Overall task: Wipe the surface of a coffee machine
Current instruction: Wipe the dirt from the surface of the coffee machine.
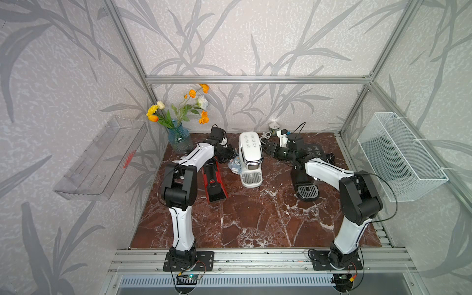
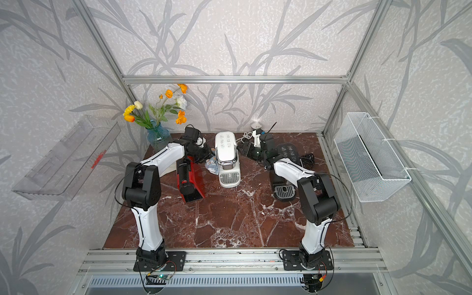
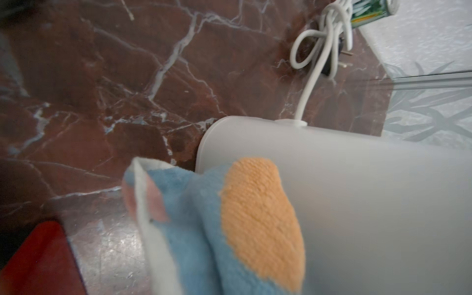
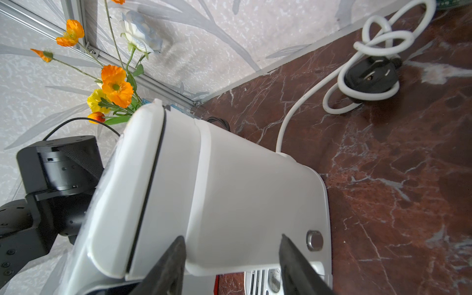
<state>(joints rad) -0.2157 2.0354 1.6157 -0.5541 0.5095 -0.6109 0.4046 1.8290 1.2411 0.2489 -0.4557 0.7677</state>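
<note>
Marble tabletop (image 1: 255, 222); white coffee machine (image 1: 250, 150), top-panel icons (image 1: 249, 142), lettering illegible

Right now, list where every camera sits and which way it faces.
Top views: high above the front rail, looking down and back over the table and white coffee machine; left arm and right arm show.
Left wrist: on the left arm, looking along the cloth it holds against the machine's side; none of the robot shows.
Right wrist: on the right arm, facing the machine's other side; right gripper, jaws open, and the left arm's wrist show.
Shared: both wrist views catch the machine and its cord.
</note>
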